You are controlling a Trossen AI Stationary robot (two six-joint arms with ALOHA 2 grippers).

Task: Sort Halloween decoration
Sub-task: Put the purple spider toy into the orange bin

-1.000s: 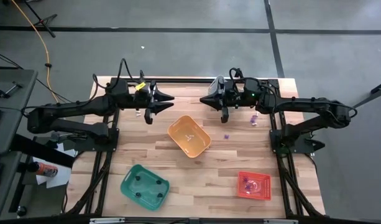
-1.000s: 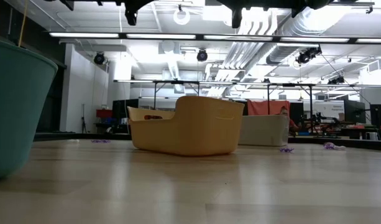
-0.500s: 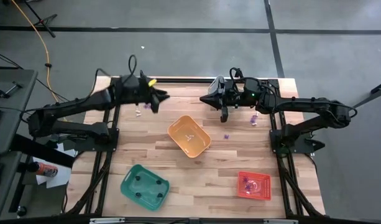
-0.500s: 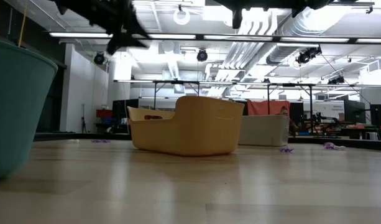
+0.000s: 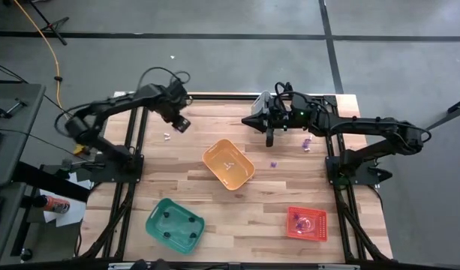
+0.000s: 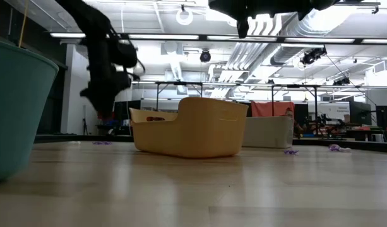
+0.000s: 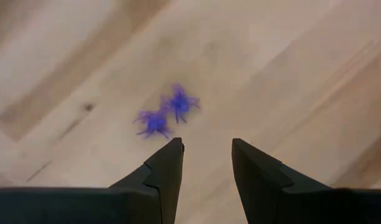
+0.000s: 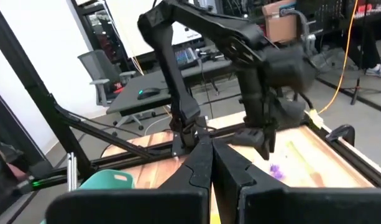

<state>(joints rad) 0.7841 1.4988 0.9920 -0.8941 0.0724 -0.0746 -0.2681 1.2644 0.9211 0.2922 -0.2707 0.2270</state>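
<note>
Pale wood desk (image 5: 237, 202): carries four bins and scattered trinkets.
Left gripper (image 5: 180, 124): at ten o'clock of the desk, pointing down, fingers (image 7: 165, 171) parted with nothing between them.
Purple spiders (image 7: 166, 112): two, touching, on bare wood just beyond the left gripper's tips.
Green bin (image 5: 174, 224): at seven o'clock, dark trinkets inside.
Orange bin (image 5: 228, 163): mid-desk, a few whitish pieces in it.
Right gripper (image 5: 270, 139): at one o'clock, above the desk, fingers pressed together, empty.
Loose purple trinkets (image 5: 305, 144): at two o'clock, near the right gripper.
Red bin (image 5: 307, 223): at five o'clock, purple pieces inside.
</note>
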